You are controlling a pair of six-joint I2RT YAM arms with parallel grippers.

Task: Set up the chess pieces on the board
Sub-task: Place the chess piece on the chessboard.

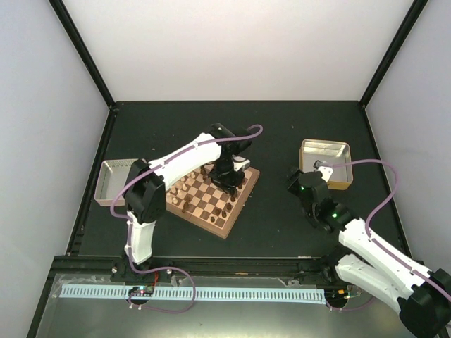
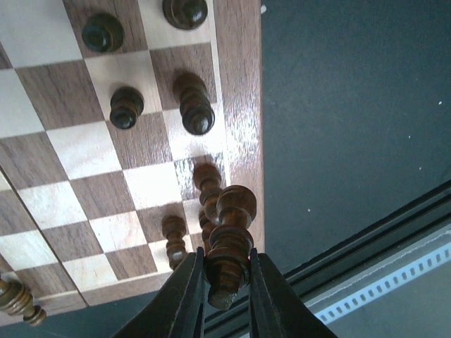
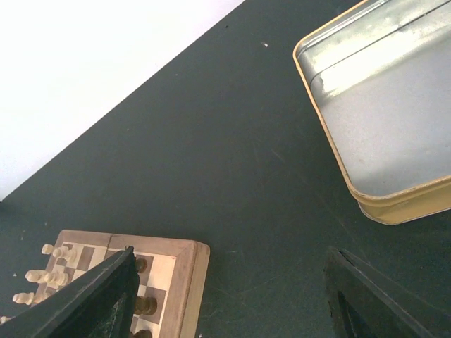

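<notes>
Clamping one dark chess piece [image 2: 229, 239], the left gripper [image 2: 225, 280] holds it over the board [image 2: 239, 84] edge, beside other dark pieces [image 2: 192, 105]. Right gripper [image 3: 231, 260] is spread wide above the table [image 3: 246, 162], near the tray [image 3: 402, 208].

The board [image 1: 220, 208] sits mid-tabletop [image 1: 282, 127], with chess pieces [image 1: 184, 190] standing on its outer rows. A left-hand tray [image 1: 106, 184] lies beside it to the left, and a right-hand tray [image 1: 325, 144] lies farther off, right and slightly behind. The left end effector [image 2: 227, 282] hangs over the board's far-right edge with a chess piece [image 2: 230, 236] between its fingers. The right end effector [image 1: 296, 181] sits between the board and the right-hand tray.
</notes>
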